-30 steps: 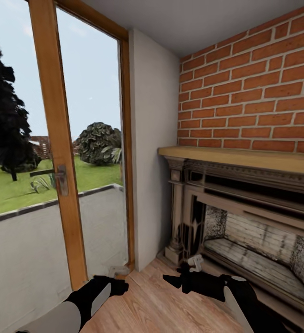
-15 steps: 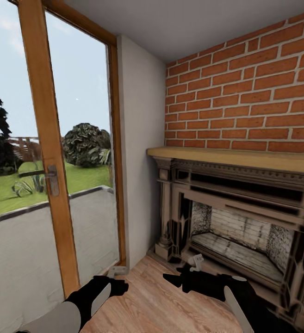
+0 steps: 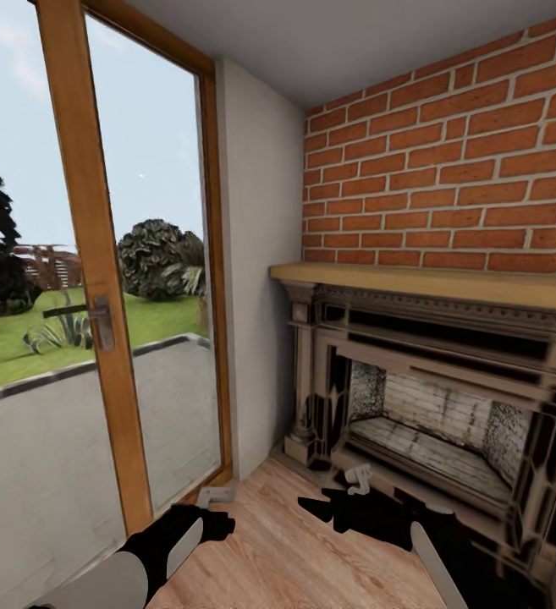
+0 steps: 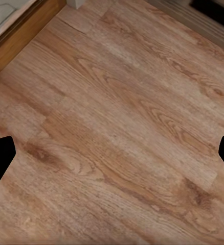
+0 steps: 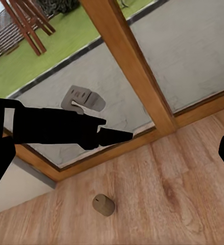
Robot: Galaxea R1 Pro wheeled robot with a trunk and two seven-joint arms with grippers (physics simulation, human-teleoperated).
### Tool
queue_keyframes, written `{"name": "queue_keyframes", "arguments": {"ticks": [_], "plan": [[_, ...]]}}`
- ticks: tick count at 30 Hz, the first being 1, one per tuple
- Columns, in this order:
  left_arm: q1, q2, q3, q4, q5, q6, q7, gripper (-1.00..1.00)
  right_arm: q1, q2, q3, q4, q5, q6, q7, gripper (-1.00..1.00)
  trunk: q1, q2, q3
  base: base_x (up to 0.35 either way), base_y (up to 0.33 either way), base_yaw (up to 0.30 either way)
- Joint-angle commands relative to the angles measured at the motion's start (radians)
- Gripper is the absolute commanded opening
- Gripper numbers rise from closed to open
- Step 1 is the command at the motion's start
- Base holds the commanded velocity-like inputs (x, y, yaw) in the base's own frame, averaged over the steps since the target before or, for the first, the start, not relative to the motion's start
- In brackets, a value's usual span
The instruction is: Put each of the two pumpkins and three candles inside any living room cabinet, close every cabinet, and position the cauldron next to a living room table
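- The robot faces a corner of the room: a tall glass door with a wooden door frame (image 3: 100,279) stands at the left, a plain grey wall section (image 3: 256,279) fills the corner, and a red brick wall (image 3: 447,169) runs off to the right.
- Against the brick wall stands an ornate grey fireplace (image 3: 430,397) with a pale wooden mantel (image 3: 430,283) on top; its firebox (the only hollow thing here) shows bare whitish brick inside and holds nothing that can be made out.
- The left gripper (image 3: 214,523) hangs low over the wooden floor (image 3: 286,550) near the foot of the door frame. In the left wrist view its two black fingertips (image 4: 0,155) sit at opposite borders with bare floor planks between them, so the jaws are spread wide and hold nothing.
- The right gripper (image 3: 328,507) hangs low over the floor in front of the fireplace's left corner. In the right wrist view one long black finger (image 5: 66,127) and the tip of the other are far apart, so it too is spread and holds nothing.
- One candle (image 5: 104,204), a short beige stub, stands upright on the floor near the door's bottom rail, well apart from both grippers.
- A small grey fitting (image 5: 82,99) sits on the left gripper, inside the room.
- Beyond the door lie grass, bushes and dark trees.
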State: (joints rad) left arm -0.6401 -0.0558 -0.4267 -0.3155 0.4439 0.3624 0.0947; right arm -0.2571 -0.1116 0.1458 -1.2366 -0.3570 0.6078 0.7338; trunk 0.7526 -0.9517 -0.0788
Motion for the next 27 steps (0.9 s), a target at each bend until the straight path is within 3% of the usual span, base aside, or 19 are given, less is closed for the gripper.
{"name": "queue_keyframes", "arguments": {"ticks": [1,18,27], "plan": [[-0.001,0.001,-0.007,-0.002,0.011,0.004,0.008,1.0,-0.001,-0.001,0.001,0.0,-0.008,0.007,-0.002,1.0,0.0,-0.001,-0.003,-0.005,0.001,0.0],[-0.001,0.001,-0.007,-0.001,0.01,0.003,0.008,1.0,-0.001,0.0,0.001,0.003,-0.009,0.005,-0.003,1.0,0.0,-0.001,-0.031,-0.001,0.0,0.0],[0.0,0.001,-0.007,-0.001,0.01,0.003,0.008,1.0,-0.001,0.001,-0.04,0.004,-0.01,0.004,-0.003,1.0,0.0,-0.001,-0.04,0.0,0.0,0.0]]}}
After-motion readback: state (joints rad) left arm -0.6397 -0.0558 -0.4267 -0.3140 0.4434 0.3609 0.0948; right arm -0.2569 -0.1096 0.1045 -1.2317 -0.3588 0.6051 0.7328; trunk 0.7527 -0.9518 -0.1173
